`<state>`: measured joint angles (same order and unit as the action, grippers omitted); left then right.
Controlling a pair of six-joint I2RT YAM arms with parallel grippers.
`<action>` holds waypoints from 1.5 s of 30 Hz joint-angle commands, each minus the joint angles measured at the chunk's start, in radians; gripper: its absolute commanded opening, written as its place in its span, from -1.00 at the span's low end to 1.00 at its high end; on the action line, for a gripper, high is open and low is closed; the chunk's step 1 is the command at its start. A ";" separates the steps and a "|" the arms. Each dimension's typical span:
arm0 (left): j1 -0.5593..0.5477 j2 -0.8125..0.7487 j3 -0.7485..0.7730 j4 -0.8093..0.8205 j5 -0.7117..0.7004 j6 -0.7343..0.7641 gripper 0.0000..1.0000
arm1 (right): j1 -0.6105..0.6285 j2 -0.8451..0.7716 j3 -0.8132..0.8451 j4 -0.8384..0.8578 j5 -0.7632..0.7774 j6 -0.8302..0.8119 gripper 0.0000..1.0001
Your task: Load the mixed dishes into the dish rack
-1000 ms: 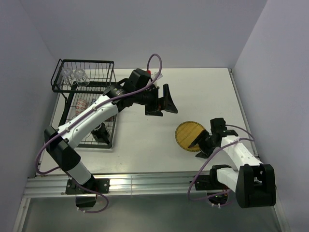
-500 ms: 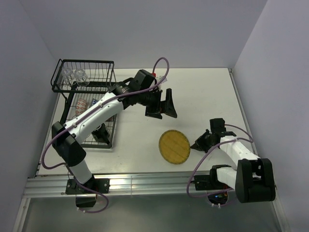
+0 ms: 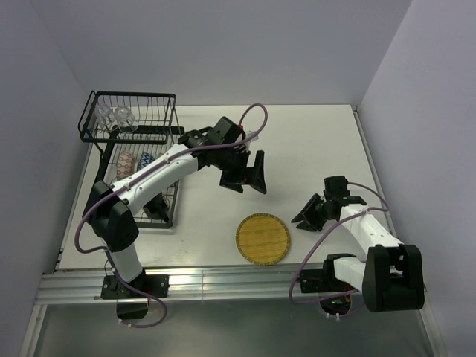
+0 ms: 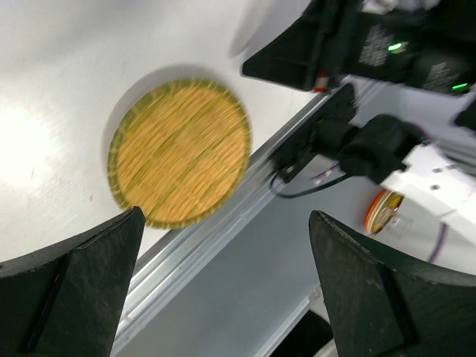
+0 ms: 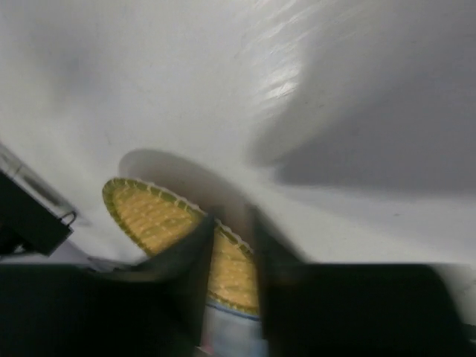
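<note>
The yellow round plate (image 3: 262,239) lies flat on the table near the front edge; it also shows in the left wrist view (image 4: 178,152) and the right wrist view (image 5: 149,212). My left gripper (image 3: 249,172) is open and empty, above and behind the plate (image 4: 223,297). My right gripper (image 3: 306,217) sits low just right of the plate, its fingers a narrow gap apart with nothing between them (image 5: 232,253). The black dish rack (image 3: 134,97) stands far left. Two clear glasses (image 3: 111,115) are in its upper basket. An orange-red bowl (image 3: 128,161), a blue bowl (image 3: 146,158) and a dark mug (image 3: 155,201) are below.
The table's front edge and metal rail (image 3: 223,279) run right below the plate. The right arm (image 4: 372,44) shows in the left wrist view beyond the rail. Walls close in the table on the left, back and right.
The plate has slid left and toward the front edge, away from my right gripper. My left gripper has come lower and nearer the plate.
</note>
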<state>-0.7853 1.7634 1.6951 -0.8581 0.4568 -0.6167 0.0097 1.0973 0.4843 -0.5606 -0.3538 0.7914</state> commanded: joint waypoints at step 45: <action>-0.006 0.128 -0.661 0.535 0.367 0.058 0.72 | 0.243 -0.086 -0.187 0.275 -0.131 0.023 -1.00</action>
<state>-0.7673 1.9095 1.0248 -0.3748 0.8902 -0.6106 0.2474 1.0641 0.2226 -0.1219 -0.7326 0.8433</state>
